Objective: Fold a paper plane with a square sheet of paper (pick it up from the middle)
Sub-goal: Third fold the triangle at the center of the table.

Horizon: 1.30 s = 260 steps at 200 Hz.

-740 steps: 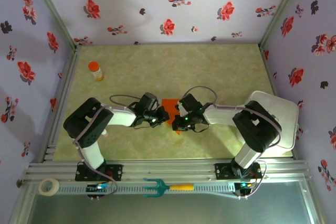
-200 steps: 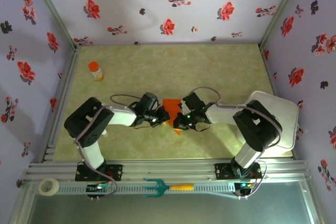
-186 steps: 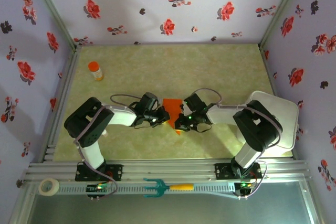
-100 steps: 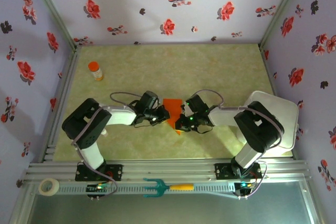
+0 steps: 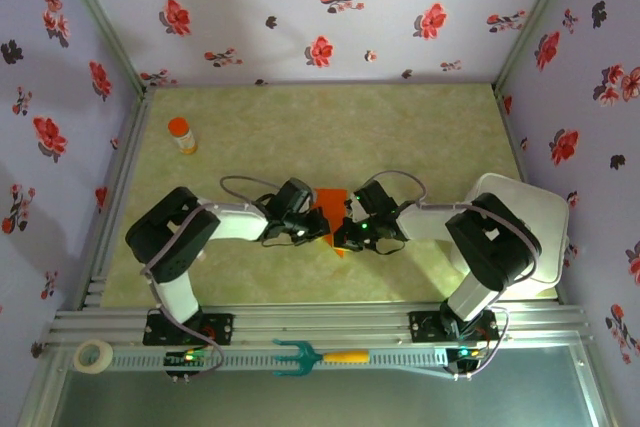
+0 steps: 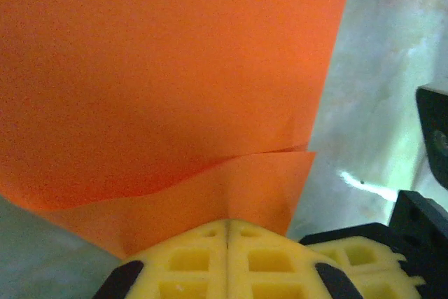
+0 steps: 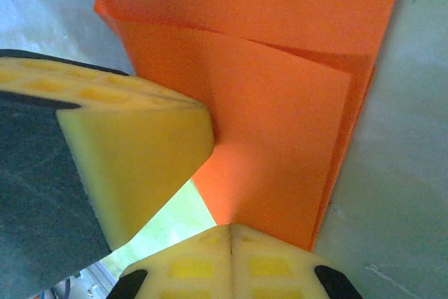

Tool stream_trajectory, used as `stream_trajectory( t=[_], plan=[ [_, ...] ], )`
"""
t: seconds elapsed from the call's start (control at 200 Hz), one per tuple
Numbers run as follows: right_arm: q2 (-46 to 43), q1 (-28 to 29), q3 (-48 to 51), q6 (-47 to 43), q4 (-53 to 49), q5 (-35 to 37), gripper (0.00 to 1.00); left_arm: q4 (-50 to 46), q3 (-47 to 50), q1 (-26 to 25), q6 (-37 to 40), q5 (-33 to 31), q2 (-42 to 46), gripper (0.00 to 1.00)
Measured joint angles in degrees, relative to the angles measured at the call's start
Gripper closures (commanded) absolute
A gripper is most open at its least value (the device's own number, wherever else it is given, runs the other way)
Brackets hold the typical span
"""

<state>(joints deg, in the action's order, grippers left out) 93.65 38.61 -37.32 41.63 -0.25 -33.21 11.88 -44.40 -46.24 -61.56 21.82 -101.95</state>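
Found paper (image 5: 325,199) largely hidden beneath both wrists from above. Noted same sheet cut off at top edge in both wrist views. Recorded left fingers (image 6: 189,271) and right fingers (image 7: 203,271) cropped at bottom edge.

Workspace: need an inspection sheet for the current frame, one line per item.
Surface: mottled green table, no spills seen.
Job's things: orange paper, partly folded with layered flaps, at centre between the two arms.
Clutter: orange-capped bottle far left; tape roll and teal fork on the front rail; white tray at right.
Tools: left tool shut, right tool shut, tips at the paper's edges; pinching or pressing, cannot tell.
Cables: a cable loop at each wrist, off the paper.
Surroundings: floral walls on three sides.
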Motion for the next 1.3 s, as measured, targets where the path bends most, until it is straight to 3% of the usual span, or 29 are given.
stream_trajectory(
  t=[0.93, 1.3],
  plan=[
    [0.0, 0.0, 0.3, 0.0, 1.8, 0.9, 1.0, -9.9, -3.6, 9.3, 5.3, 1.7, 0.3, 1.0],
    [0.1, 0.0, 0.4, 0.0, 1.9, 0.8, 1.0, -13.0, -3.5, 11.3, 6.4, -3.9, 4.5, 1.0]
  ],
)
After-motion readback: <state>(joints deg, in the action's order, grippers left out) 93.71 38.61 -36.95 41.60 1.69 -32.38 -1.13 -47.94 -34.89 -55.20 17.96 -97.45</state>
